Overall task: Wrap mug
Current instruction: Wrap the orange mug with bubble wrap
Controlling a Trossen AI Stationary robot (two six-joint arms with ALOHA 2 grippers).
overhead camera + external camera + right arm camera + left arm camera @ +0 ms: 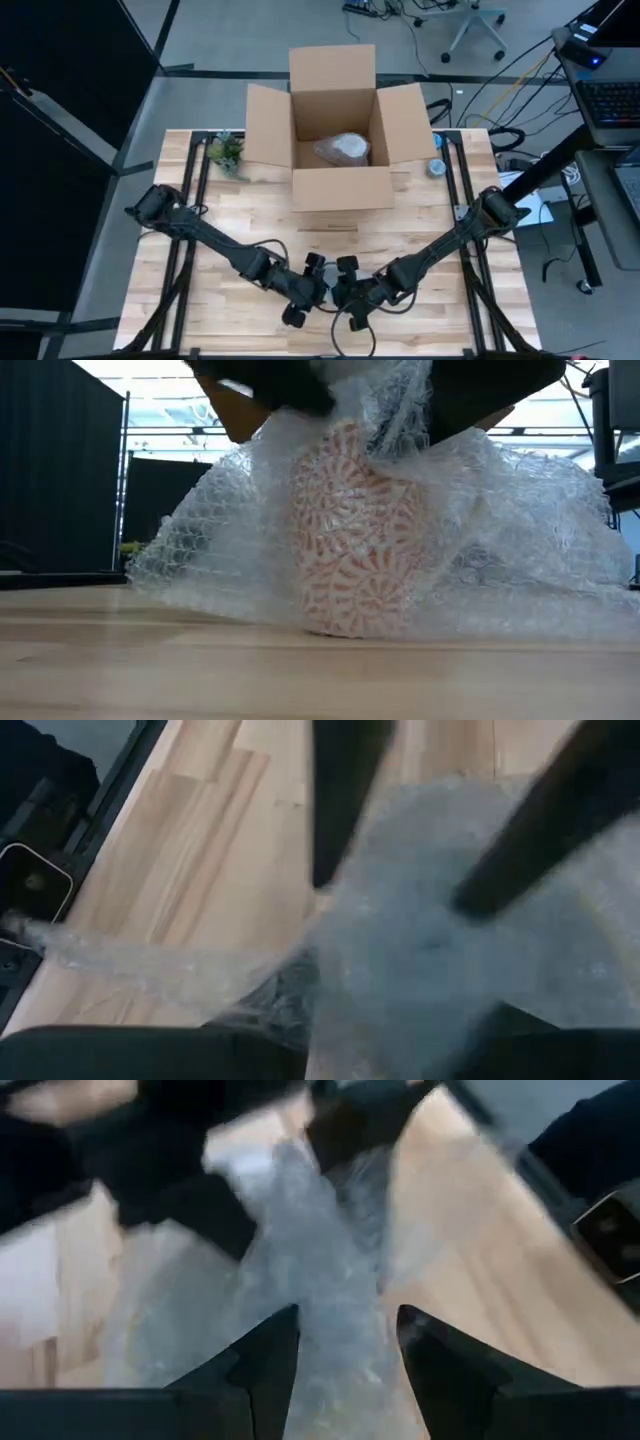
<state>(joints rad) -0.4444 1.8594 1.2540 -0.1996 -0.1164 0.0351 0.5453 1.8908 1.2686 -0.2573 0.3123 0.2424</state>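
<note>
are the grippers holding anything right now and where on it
Cannot be told for sure: the left gripper stands open astride the bubble wrap over the mug; the right gripper's hold is hidden.

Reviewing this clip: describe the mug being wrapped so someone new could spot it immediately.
Start at the open cardboard box at the table's far edge, then come straight toward the near edge, where both arms meet. There, in the low view, the mug stands upright on the wood, draped in clear bubble wrap; its orange-and-white swirl pattern marks it out.

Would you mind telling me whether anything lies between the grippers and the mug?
Yes: bubble wrap drapes over and around the mug, covering it on all visible sides. Both arms reach down from above onto the wrap.
</note>
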